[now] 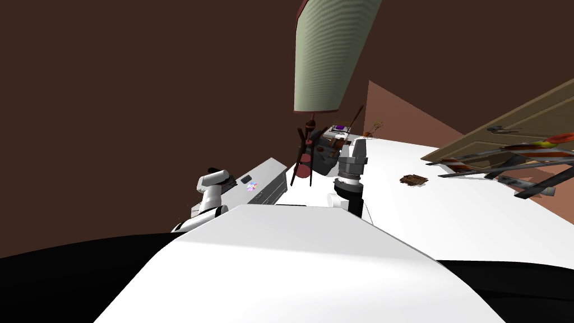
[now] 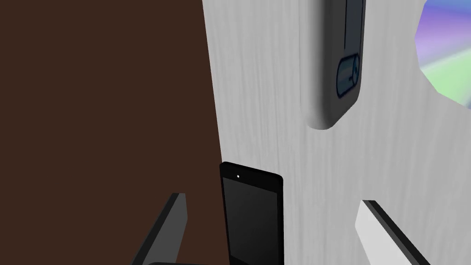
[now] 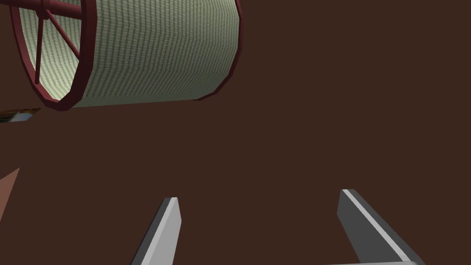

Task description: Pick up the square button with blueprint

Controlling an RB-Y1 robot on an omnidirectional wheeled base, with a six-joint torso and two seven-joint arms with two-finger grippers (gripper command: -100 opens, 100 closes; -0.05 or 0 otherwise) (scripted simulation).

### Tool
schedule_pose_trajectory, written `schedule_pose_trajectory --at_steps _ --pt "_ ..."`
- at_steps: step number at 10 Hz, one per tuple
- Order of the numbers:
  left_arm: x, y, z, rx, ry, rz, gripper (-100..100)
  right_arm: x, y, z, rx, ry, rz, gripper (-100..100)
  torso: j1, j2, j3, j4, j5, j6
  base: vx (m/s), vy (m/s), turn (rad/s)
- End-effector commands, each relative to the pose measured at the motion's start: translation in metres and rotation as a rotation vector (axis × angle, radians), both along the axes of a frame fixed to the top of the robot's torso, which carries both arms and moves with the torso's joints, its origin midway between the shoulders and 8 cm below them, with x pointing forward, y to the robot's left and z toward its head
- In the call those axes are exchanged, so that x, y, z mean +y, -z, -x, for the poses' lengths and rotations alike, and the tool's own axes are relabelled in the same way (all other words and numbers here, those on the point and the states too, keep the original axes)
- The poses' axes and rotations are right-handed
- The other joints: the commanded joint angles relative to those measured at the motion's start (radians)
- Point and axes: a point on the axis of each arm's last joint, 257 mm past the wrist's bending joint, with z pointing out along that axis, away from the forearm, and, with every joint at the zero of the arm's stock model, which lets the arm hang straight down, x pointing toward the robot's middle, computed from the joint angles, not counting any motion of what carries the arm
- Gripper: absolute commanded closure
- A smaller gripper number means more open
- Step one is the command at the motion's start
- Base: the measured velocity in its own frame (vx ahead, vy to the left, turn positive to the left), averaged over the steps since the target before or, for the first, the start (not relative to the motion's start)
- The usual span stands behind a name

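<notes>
My left gripper (image 2: 276, 230) hangs open over a light grey cabinet top (image 2: 395, 152). A flat black slab with a dark screen (image 2: 252, 216) lies at the top's edge, between my fingers and closer to the dark one (image 2: 168, 227). Farther along lie a rounded grey handset-like piece (image 2: 338, 69) and a rainbow-sheened disc (image 2: 448, 50). I cannot tell which of these is the square button. In the head view the left arm (image 1: 212, 188) reaches over the cabinet (image 1: 269, 174). My right gripper (image 3: 262, 230) is open and holds nothing.
A lamp with a green ribbed shade (image 1: 331, 50) and a dark red stand (image 1: 305, 154) rises behind the cabinet. The white floor (image 1: 459, 207) carries a small brown thing (image 1: 413, 180). Clutter (image 1: 336, 134) sits at its far end. A brown wall (image 2: 101, 101) drops beside the cabinet.
</notes>
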Motion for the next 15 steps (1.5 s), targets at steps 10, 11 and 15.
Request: schedule_pose_trajectory --at_steps 10,11,15 --pt "-0.008 0.02 0.047 0.198 -0.167 0.235 -100 0.0 0.0 0.0 0.0 0.0 0.0 0 0.0 0.0 0.0 0.0 0.0 -0.001 0.021 0.006 -0.089" --pt "-0.01 0.019 0.052 0.216 -0.184 0.26 -100 0.0 0.0 0.0 0.0 0.0 0.0 0 0.0 0.0 0.0 0.0 0.0 -0.001 0.025 0.006 -0.123" --pt "-0.013 0.013 0.065 0.266 -0.236 0.335 -100 0.0 0.0 0.0 0.0 0.0 0.0 0 0.0 -0.001 0.0 0.0 0.0 -0.001 0.027 0.008 -0.086"
